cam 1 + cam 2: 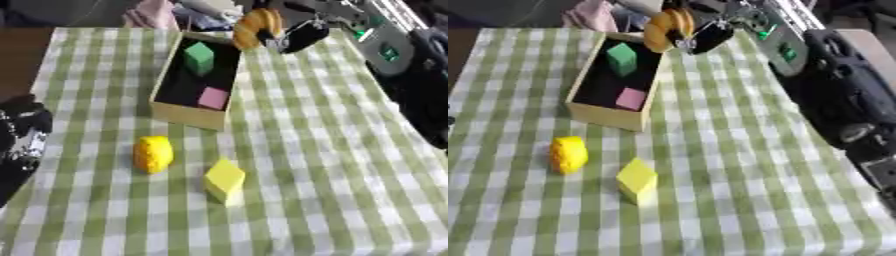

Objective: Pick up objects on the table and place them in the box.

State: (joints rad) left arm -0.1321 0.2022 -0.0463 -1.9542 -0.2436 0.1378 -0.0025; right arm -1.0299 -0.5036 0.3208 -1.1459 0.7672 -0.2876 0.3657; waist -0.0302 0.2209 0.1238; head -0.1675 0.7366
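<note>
The box (188,116) is a shallow, light wooden tray with a dark inside, standing on a green-and-white checked cloth; inside it a green block (199,57) stands toward the far end and a pink block (213,98) lies toward the near end. Just past the box's far right corner the right hand (293,36) has its fingers curled round an orange, ridged, rounded object (256,26), held above the rim. In front of the box a rounded yellow object (153,154) and a yellow block (225,180) lie on the cloth, and the left hand (24,131) shows at the left edge, well to the box's left, its fingers too blurred to tell.
</note>
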